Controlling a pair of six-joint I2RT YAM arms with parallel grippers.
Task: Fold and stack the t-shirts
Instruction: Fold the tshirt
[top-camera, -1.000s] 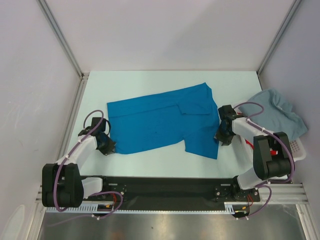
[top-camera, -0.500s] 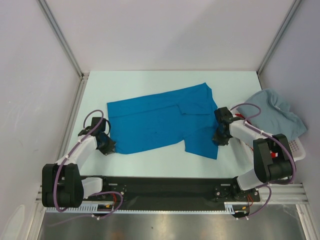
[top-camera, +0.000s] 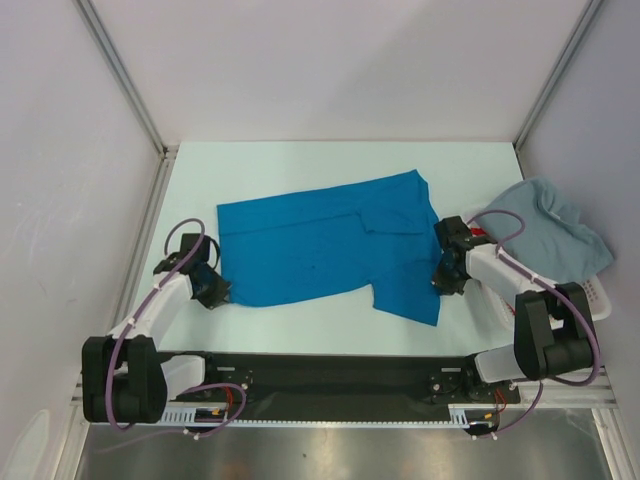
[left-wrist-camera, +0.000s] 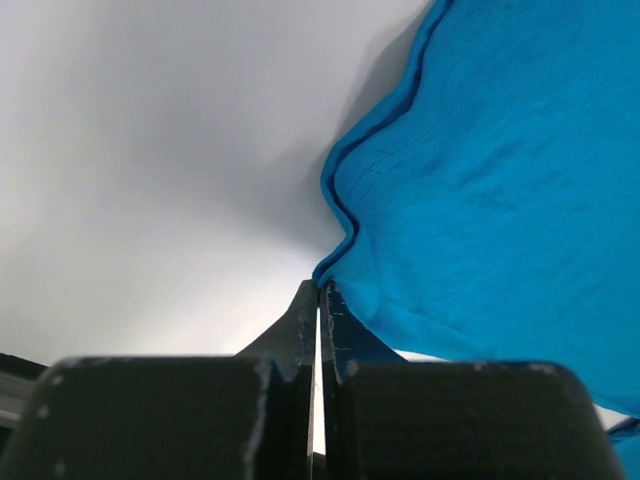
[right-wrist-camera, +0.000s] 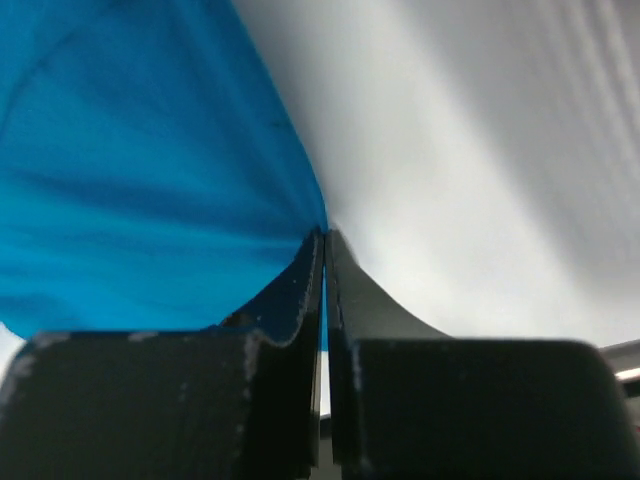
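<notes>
The bright blue t-shirt (top-camera: 320, 250) lies spread out in the middle of the table. My left gripper (top-camera: 215, 292) sits at its lower-left corner, jaws shut, with the hem caught at the fingertips in the left wrist view (left-wrist-camera: 319, 288). My right gripper (top-camera: 446, 278) is at the shirt's right edge, shut on blue cloth that shows between its fingers (right-wrist-camera: 324, 235). The pale grey-blue t-shirt (top-camera: 550, 225) lies crumpled over the basket at the right. A bit of the red t-shirt (top-camera: 481, 232) peeks out beside it.
The white slatted basket (top-camera: 597, 296) stands at the right edge of the table, mostly under the grey-blue shirt. Grey walls and metal frame posts close in the table on the left, back and right. The arm bases sit on the black rail at the near edge.
My right gripper shifted left, then back right and slightly nearer, dragging the blue shirt a little to the right. The left gripper has hardly moved.
</notes>
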